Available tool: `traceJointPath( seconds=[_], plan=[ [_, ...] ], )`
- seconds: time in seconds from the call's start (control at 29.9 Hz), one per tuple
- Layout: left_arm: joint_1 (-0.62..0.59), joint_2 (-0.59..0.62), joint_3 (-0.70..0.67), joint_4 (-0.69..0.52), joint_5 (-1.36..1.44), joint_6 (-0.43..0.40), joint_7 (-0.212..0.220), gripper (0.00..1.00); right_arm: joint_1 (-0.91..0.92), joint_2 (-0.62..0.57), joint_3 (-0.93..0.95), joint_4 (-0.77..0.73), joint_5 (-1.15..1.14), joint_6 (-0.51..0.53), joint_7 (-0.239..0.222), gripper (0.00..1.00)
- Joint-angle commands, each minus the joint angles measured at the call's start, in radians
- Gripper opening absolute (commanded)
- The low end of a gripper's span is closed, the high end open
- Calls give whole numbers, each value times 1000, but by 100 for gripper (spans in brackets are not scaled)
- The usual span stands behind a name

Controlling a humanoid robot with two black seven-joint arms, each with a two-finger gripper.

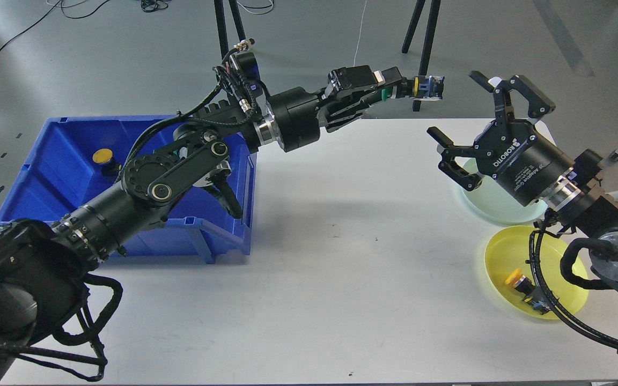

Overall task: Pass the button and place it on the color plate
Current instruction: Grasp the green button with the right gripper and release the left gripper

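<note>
Left end effector (395, 86): pinching the green button (419, 88).
Right end effector (483, 120): spread, beside the button.
Risk: releasing early drops it onto the tabletop (341, 241).

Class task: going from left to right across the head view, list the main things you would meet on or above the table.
Blue bin → left gripper holding a green button → right gripper, jaws open → yellow plate.

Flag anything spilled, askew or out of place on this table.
Nothing stands out. The yellow button lies on its side in the yellow plate, another sits in the blue bin, and the left gripper holds a green one.
</note>
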Motion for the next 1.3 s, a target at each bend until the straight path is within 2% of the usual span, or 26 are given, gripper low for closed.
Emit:
traceJointPath(
  seconds=[0.0, 0.57, 0.84, 1.27],
  plan=[
    [0, 0, 1, -1, 4, 0, 0, 13, 65, 12, -69, -28, 6, 0, -16, 96],
    [0, 0, 1, -1, 17, 0, 0, 13, 101, 3, -74, -50, 56, 44, -16, 96],
    [0, 2, -1, -1, 18, 0, 0, 13, 155, 20, -91, -122, 56, 46, -16, 94],
    [0, 0, 1, -1, 18, 0, 0, 13, 158, 20, -91, -107, 59, 64, -22, 92]
  ],
)
